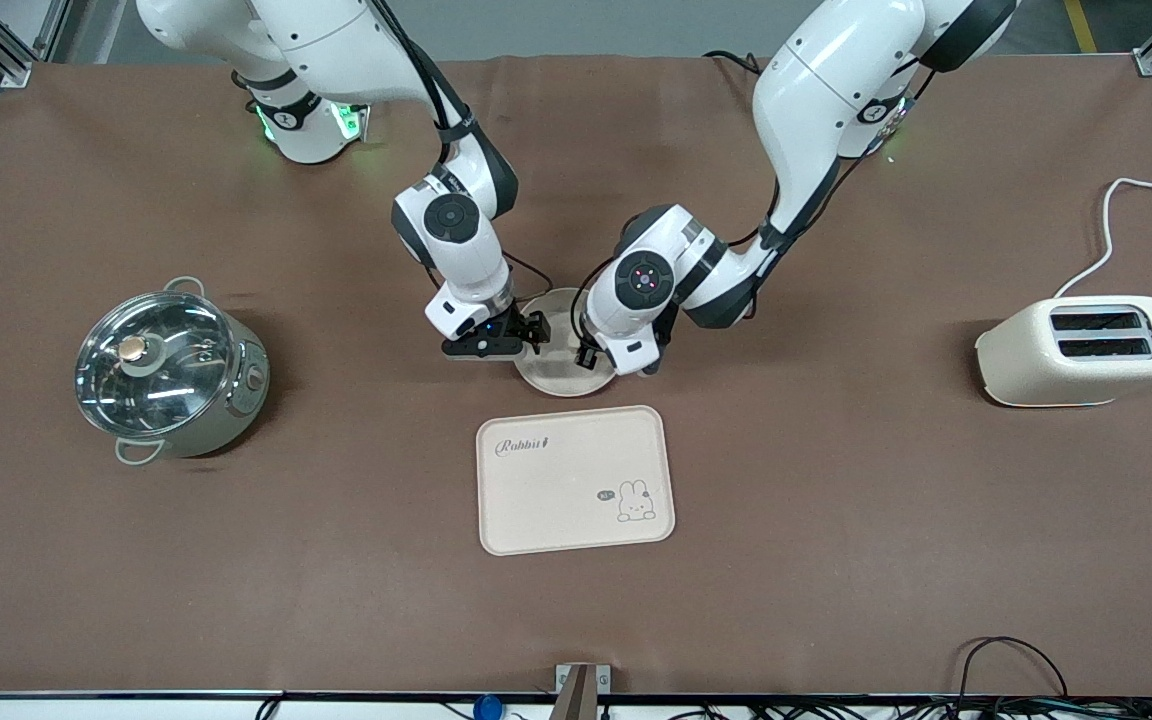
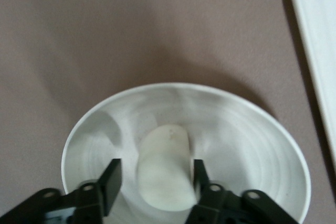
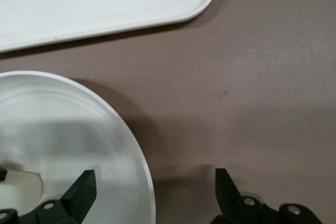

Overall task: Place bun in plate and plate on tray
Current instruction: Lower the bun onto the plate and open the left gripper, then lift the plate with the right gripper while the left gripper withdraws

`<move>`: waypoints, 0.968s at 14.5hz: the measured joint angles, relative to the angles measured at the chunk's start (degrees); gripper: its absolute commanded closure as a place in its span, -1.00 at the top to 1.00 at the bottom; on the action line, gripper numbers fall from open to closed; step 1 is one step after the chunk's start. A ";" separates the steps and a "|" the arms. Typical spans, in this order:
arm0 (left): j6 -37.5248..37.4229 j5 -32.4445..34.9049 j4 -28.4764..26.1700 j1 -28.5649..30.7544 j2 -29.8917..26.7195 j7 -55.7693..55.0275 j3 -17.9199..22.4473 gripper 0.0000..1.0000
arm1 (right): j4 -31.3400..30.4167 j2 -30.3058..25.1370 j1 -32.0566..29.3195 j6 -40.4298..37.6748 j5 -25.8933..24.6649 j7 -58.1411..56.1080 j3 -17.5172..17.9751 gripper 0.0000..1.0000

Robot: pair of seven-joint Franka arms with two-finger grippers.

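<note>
The round cream plate (image 1: 558, 375) lies on the brown table, and the cream "Rabbit" tray (image 1: 576, 480) lies just nearer the camera. The pale bun (image 2: 163, 166) rests in the plate (image 2: 252, 140). My left gripper (image 2: 156, 171) is low over the plate and open. Its fingers stand on either side of the bun, with a clear gap at one finger. My right gripper (image 3: 154, 178) is open across the plate's rim (image 3: 144, 171): one finger is over the dish and the other over bare table. In the front view both hands (image 1: 596, 352) (image 1: 533, 332) crowd the plate and hide the bun.
A steel pot with a glass lid (image 1: 168, 368) stands toward the right arm's end of the table. A cream toaster (image 1: 1084, 350) with a white cord stands toward the left arm's end. The tray's edge shows in both wrist views (image 2: 317, 35) (image 3: 79, 3).
</note>
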 measured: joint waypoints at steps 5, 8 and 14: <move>-3.97 2.12 3.04 1.58 -1.70 0.25 0.87 1.00 | -0.01 0.00 0.00 0.47 0.00 -0.05 0.00 1.00; -14.56 6.80 8.67 5.37 -5.52 5.17 0.95 1.00 | -0.01 0.00 0.00 1.05 0.00 -0.10 0.00 -0.24; -27.82 7.72 13.07 16.57 -17.62 34.74 1.12 1.00 | -0.04 0.00 0.11 1.18 0.00 1.09 0.08 -0.99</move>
